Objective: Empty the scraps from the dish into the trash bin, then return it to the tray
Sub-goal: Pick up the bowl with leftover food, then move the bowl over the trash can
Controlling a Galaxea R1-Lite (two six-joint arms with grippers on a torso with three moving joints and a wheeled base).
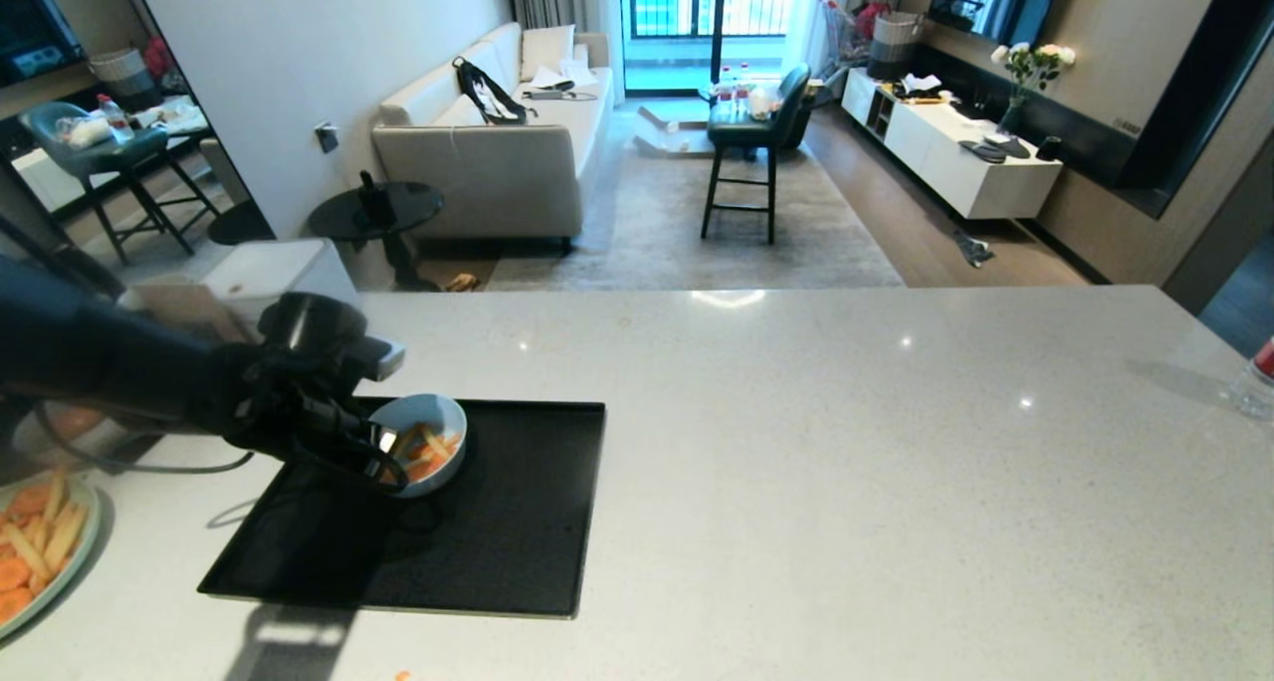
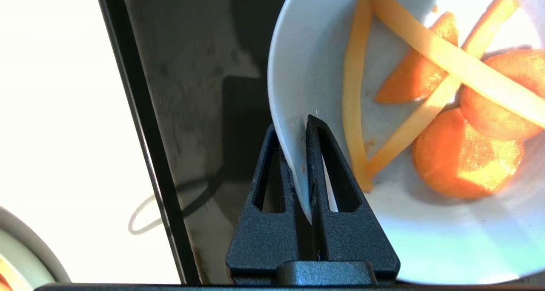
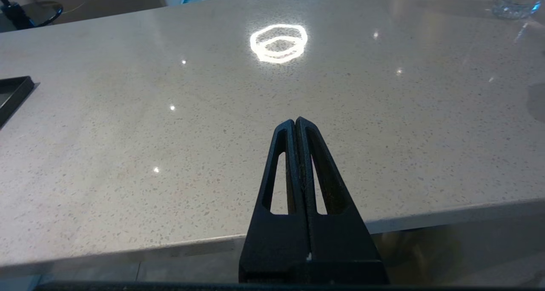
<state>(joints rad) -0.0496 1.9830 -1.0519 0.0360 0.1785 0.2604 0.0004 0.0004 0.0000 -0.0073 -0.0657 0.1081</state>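
Note:
The dish (image 1: 430,417), a small pale blue-white bowl, sits in the far left part of the black tray (image 1: 498,542). It holds the scraps (image 1: 428,454), orange carrot slices and yellow sticks. My left gripper (image 1: 383,457) reaches in from the left and is shut on the bowl's near rim. In the left wrist view the left gripper (image 2: 294,127) has one finger inside the dish (image 2: 306,61) and one outside, next to the scraps (image 2: 464,155) and above the tray (image 2: 191,91). Only a sliver of the trash bin (image 1: 75,432) shows under my left arm. My right gripper (image 3: 295,121) hangs shut and empty at the counter's near edge.
A pale green plate (image 1: 40,552) heaped with orange and yellow pieces lies at the counter's near left edge. A water bottle (image 1: 1256,377) stands at the far right. A white box (image 1: 269,273) sits behind the left arm. The pale counter (image 1: 846,462) stretches to the right of the tray.

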